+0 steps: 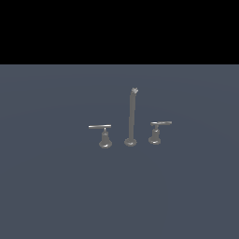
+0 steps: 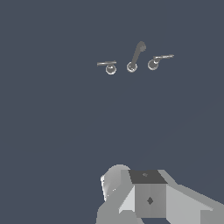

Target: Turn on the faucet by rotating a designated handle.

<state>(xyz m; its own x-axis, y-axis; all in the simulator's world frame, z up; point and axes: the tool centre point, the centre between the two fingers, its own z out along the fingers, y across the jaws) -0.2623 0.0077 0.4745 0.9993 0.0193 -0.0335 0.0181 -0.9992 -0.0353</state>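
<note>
The faucet stands in the middle of the exterior view, with its tall thin spout post [image 1: 131, 119] on a round foot. The handle [image 1: 157, 132], a short flat bar on a stubby bell-shaped base, is at the exterior view's right of the post. The slimmer-necked lever [image 1: 104, 135] is at its left. In the wrist view the spout [image 2: 135, 57] and both levers are small and far off. I cannot tell which lever is which there. Only grey parts of my gripper [image 2: 146, 197] show at the wrist view's edge, well apart from the faucet. Its fingers are not clear.
The faucet stands on a flat dark blue-grey floor [image 1: 56, 186] that stretches all around it. A black band fills the exterior view above the floor's far edge. My arm does not appear in the exterior view.
</note>
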